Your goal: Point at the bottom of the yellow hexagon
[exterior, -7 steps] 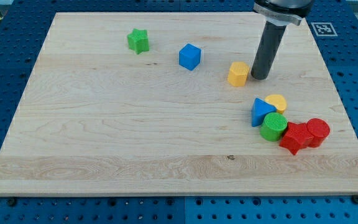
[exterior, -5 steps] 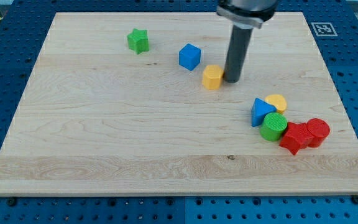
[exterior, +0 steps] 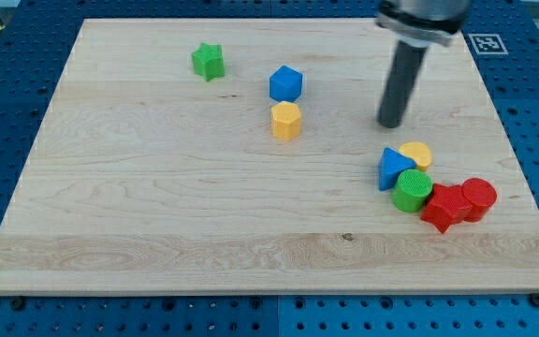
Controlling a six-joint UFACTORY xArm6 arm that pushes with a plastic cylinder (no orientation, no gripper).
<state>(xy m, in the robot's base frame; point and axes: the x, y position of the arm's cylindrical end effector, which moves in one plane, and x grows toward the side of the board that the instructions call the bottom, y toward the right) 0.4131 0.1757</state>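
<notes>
Tip free, well clear of the target.
Yellow hexagon (exterior: 287, 121) sits left of my tip (exterior: 391, 125), which touches nothing; likely light, rigid, slides easily — approach its lower edge.

hexagon (exterior: 287, 121) just below cube (exterior: 286, 83) | tool tip (exterior: 391, 124) right (apart)

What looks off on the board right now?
Nothing damaged or tipped. Only oddity: my tip sits well to the view's right of the yellow hexagon, not below it. The hexagon is just under the blue cube.
</notes>
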